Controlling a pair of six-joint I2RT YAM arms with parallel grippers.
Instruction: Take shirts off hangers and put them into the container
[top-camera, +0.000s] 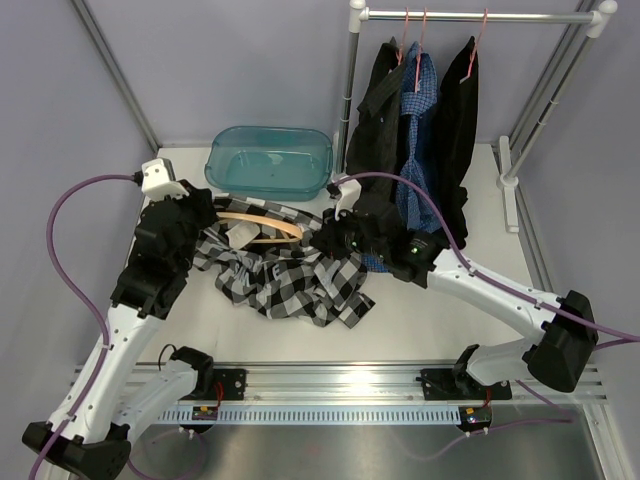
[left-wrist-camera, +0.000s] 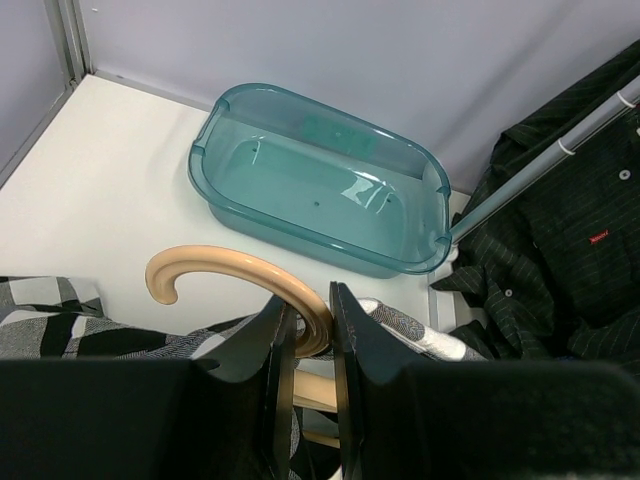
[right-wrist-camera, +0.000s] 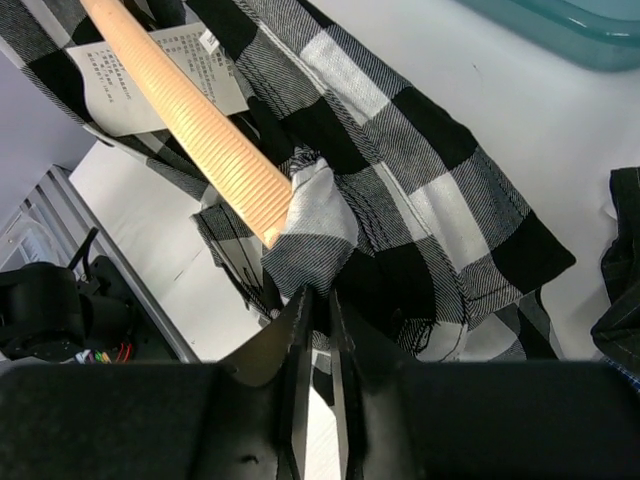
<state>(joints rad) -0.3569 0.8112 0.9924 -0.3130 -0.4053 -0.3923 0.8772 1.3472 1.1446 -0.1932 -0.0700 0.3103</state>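
Note:
The black-and-white check shirt (top-camera: 290, 282) lies crumpled on the table with the pale wooden hanger (top-camera: 262, 222) still in its collar. My left gripper (top-camera: 213, 214) is shut on the hanger (left-wrist-camera: 225, 264); in the left wrist view its curved arm passes between the fingers (left-wrist-camera: 352, 345). My right gripper (top-camera: 326, 236) is shut on a fold of the check shirt (right-wrist-camera: 420, 200) just below the hanger's ribbed end (right-wrist-camera: 195, 125). The teal container (top-camera: 268, 160) stands behind them with nothing in it. A black shirt (top-camera: 375, 100), a blue check shirt (top-camera: 418, 120) and another black shirt (top-camera: 456, 110) hang on pink hangers (top-camera: 420, 35).
The garment rail (top-camera: 470, 15) and its white stand (top-camera: 510, 170) occupy the back right. A slanted frame post (top-camera: 115, 70) crosses the back left. An aluminium rail (top-camera: 330, 380) runs along the near edge. The hanging shirts reach down beside my right arm.

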